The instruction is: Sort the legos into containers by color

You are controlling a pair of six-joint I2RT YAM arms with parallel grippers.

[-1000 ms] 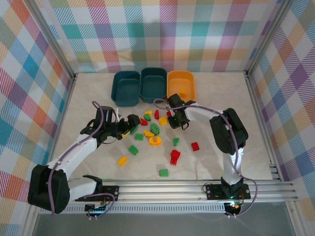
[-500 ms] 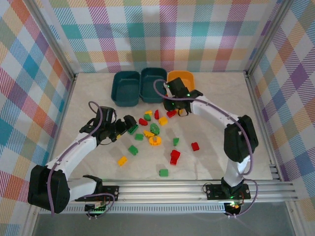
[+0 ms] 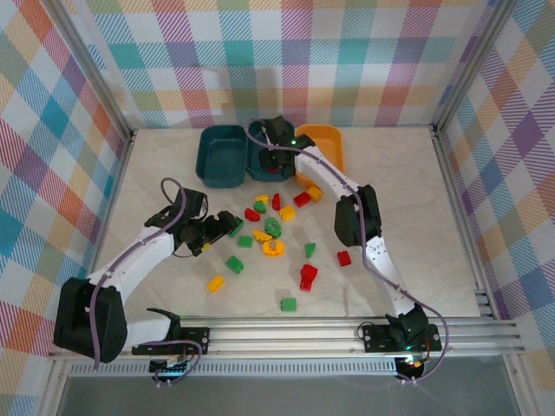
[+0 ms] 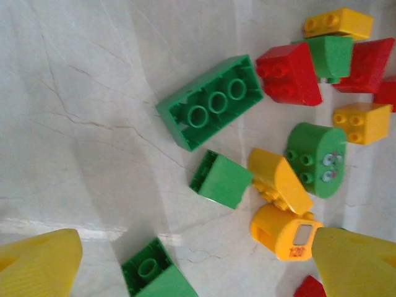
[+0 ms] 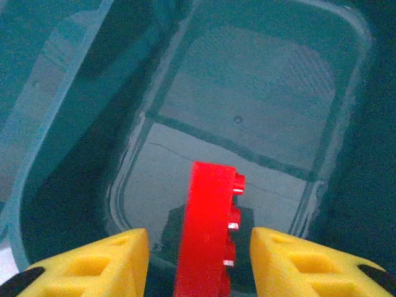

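Teal middle tub (image 5: 266, 93) lies under our right gripper (image 3: 276, 159), fingers parted. Our left gripper (image 3: 227, 227) hovers wide open and empty. Between the right fingers (image 5: 93, 263) a red brick (image 5: 209, 229) is being let go. About twenty legos (image 3: 276, 227) lie unsorted beside the left gripper, so we judge sorting barely begun.

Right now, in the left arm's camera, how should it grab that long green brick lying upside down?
Grip the long green brick across its narrow width, at mid-length, on the two flat long walls. Probably best straight down from above, the open left gripper turned to straddle it: it lies hollow side up, and a red brick crowds one short end, so an endwise grip looks blocked.
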